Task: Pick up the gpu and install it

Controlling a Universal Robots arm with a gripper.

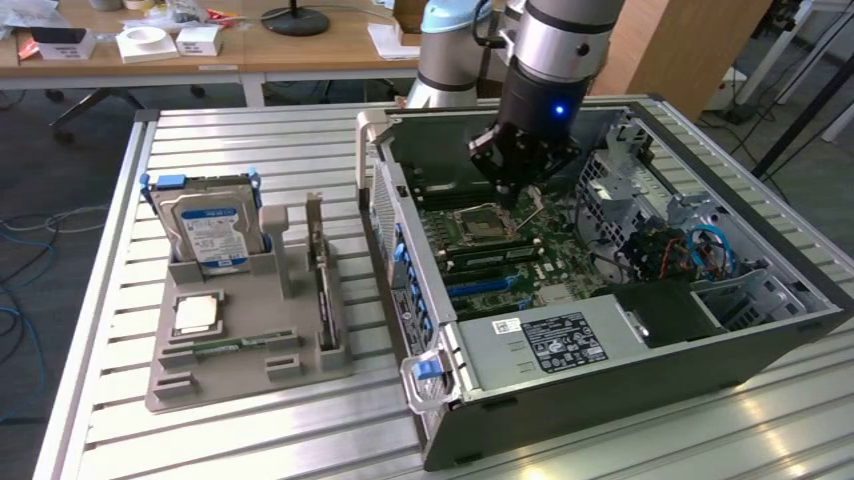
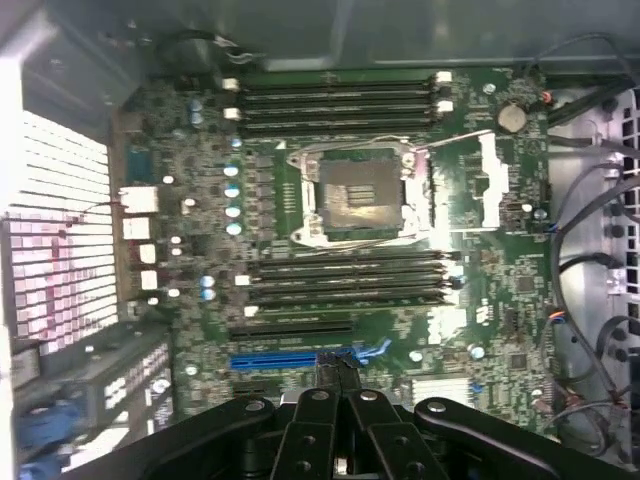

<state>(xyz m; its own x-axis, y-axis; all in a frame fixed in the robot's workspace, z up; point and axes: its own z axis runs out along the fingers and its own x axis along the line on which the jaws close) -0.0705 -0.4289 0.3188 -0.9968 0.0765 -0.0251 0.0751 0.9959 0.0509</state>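
Over the motherboard (image 2: 200, 250) inside the open computer case (image 1: 627, 410), the gripper (image 2: 340, 375) hangs with its fingers pinched together, apparently empty. What looks like the gpu (image 1: 324, 285) stands on edge in the gray holder (image 1: 214, 385), at the exterior view's left of the case. It is probably light, stiff and fragile, best pinched along its bare top edge, clear of chips and contacts.
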